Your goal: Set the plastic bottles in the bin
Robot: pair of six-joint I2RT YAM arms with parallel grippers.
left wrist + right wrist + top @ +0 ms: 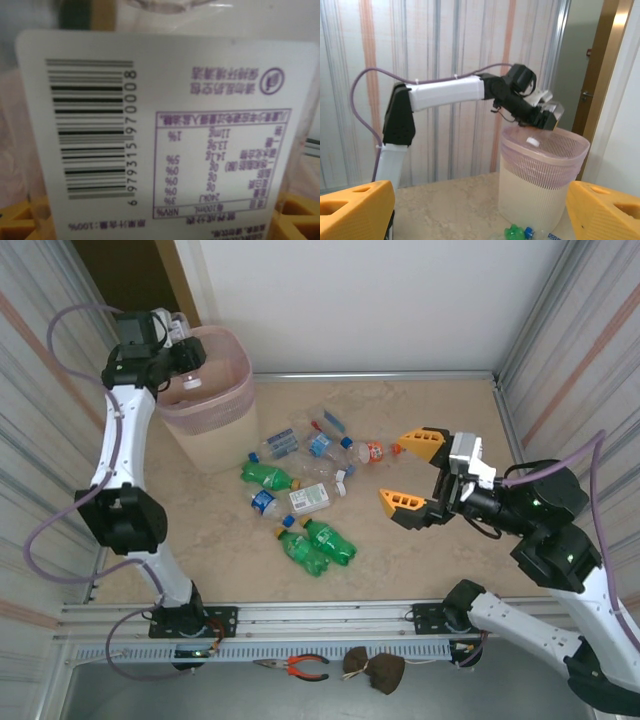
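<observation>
We see the L gripper [183, 365] at the far-left corner, over the mouth of the bin [215, 435]. Its jaws are approx. half apart & clamped on a clear bottle [165, 135] w/ a white label, purple print & a barcode. In the L wrist view its yellow fingers [17, 220] sit either side of that bottle.

The bin stands on the table [440, 550] by the L wall, w/ a pink liner folded over its rim.

The R gripper [392, 472] hangs over the table right of centre, jaws wide, nothing btwn them.

The loose bottles lie clustered mid-table, right of the bin:
- a green bottle [268, 476]
- a pair of green bottles [303, 550], nearest us
- a white-labelled bottle [310, 498]
- a blue-labelled bottle [280, 443]
- an orange bottle [371, 451], closest to the R gripper
</observation>
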